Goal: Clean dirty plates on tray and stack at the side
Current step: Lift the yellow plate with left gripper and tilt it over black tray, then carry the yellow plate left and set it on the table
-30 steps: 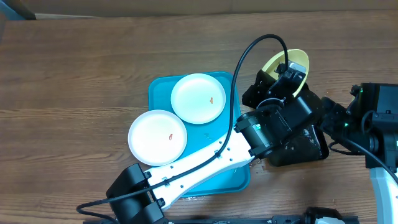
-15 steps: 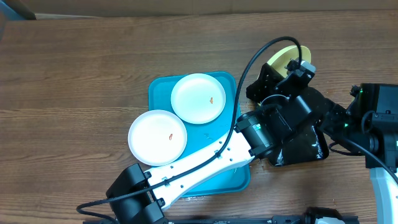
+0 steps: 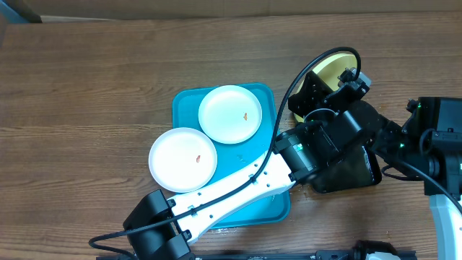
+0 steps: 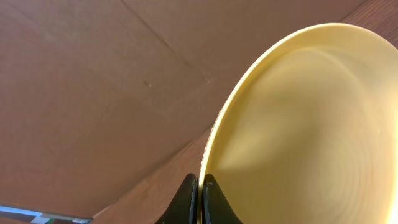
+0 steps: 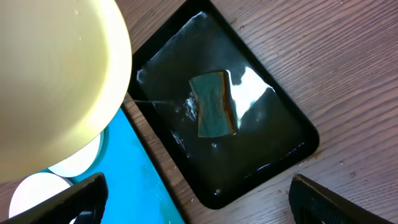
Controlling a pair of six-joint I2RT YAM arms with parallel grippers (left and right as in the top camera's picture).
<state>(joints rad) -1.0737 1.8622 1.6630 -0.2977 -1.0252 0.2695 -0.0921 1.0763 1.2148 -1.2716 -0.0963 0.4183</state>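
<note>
My left gripper [image 4: 200, 198] is shut on the rim of the pale green-yellow plate [image 4: 311, 124] and holds it tilted in the air at the far right; the plate also shows in the overhead view [image 3: 333, 66] and in the right wrist view [image 5: 50, 81]. Two white plates with small orange-red smears stay at the turquoise tray [image 3: 249, 202]: one [image 3: 229, 114] lies on its far part, one [image 3: 182, 159] overhangs its left edge. My right gripper [image 5: 199, 199] is open and empty above the black tray.
A glossy black tray [image 5: 273, 168] holding water and a green sponge [image 5: 212, 104] lies right of the turquoise tray [image 5: 149, 186]. The left arm [image 3: 245, 180] stretches across the turquoise tray. Bare wooden table [image 3: 86, 87] lies to the left and far side.
The left gripper has swung the green-yellow plate a little further right and up, turning it more edge-on. The two white plates and the right arm have not moved.
</note>
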